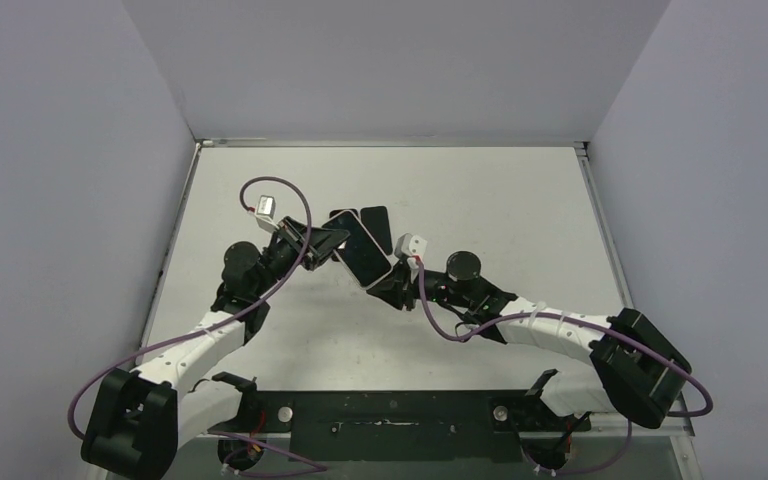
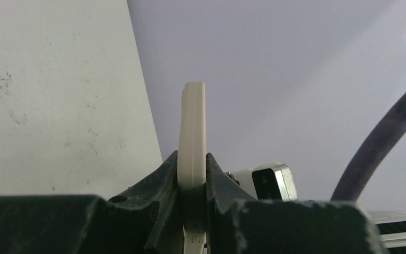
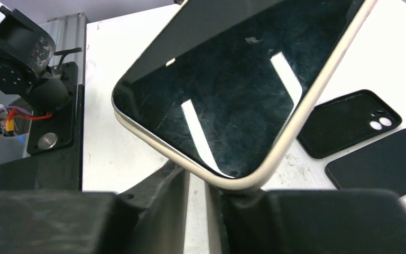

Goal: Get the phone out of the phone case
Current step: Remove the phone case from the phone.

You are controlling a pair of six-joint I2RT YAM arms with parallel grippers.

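Note:
The phone [image 1: 364, 257], with a dark screen and a cream edge, is lifted off the table between the two arms. My left gripper [image 1: 322, 243] is shut on its left end. In the left wrist view the cream edge [image 2: 192, 127] stands upright, pinched between the jaws of that gripper [image 2: 192, 177]. My right gripper [image 1: 392, 283] is at the phone's lower right corner. In the right wrist view the phone [image 3: 232, 79] hangs over this gripper [image 3: 200, 179], whose jaws are slightly open with only bare table showing in the slit. An empty black phone case [image 3: 349, 123] with camera holes lies on the table.
A second flat black slab [image 3: 381, 161] lies beside the case; both show behind the phone in the top view, as the case [image 1: 344, 216] and the slab [image 1: 376, 222]. The white table [image 1: 520, 220] has grey walls on three sides. The arms' base rail [image 1: 390, 412] runs along the near edge.

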